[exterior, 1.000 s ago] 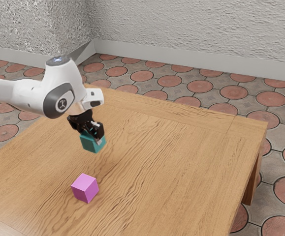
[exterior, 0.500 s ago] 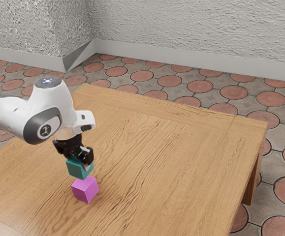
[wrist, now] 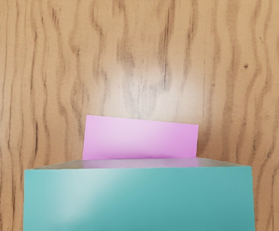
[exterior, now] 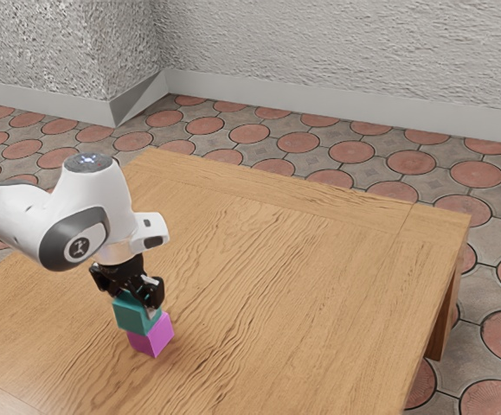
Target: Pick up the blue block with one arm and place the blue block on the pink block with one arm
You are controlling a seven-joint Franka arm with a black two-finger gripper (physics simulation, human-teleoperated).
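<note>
Toward the exterior view's lower left, the black gripper (exterior: pixel 134 296) points straight down and clamps the teal block (exterior: pixel 135 316) from two sides, its fingers spread just to the block's width. The teal block sits level on top of the pink block (exterior: pixel 153 337) on the wooden table (exterior: pixel 319 259), apparently touching it. It is a cube with no long axis, and in the wrist view its edges run parallel to the pink block's.

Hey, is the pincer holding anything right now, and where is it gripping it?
The blue block, pinched by its upper sides between the pincer fingers.
</note>
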